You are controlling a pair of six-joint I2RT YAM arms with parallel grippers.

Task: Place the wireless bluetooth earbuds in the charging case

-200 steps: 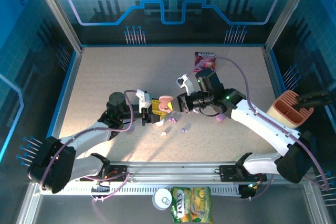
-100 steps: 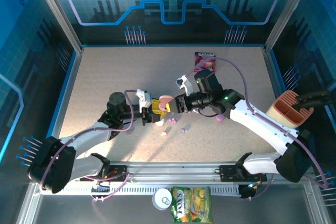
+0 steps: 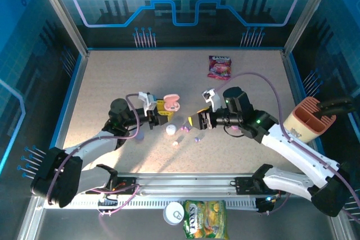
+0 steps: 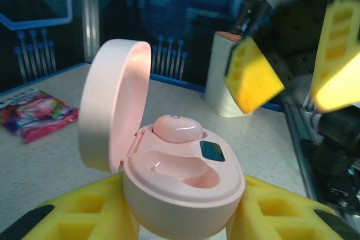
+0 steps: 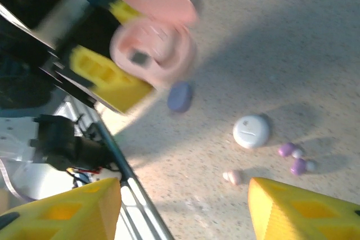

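Observation:
The pink charging case stands with its lid up, and my left gripper is shut on its base, a yellow pad on each side. One pink earbud sits in the far slot; the near slot is hollow. From above, the case is at mid-table in the left gripper. My right gripper hangs open just right of it, nothing between its fingers. On the table below lie a pink earbud and two purple earbuds, also seen from above.
A closed white case and a purple case lie near the loose buds. A snack packet lies at the back, a terracotta holder stands at the right edge, and a can and a snack bag sit beyond the front rail.
My right gripper has opened and drawn back to the right, away from the pink case. My left gripper has shifted slightly left and back with the case.

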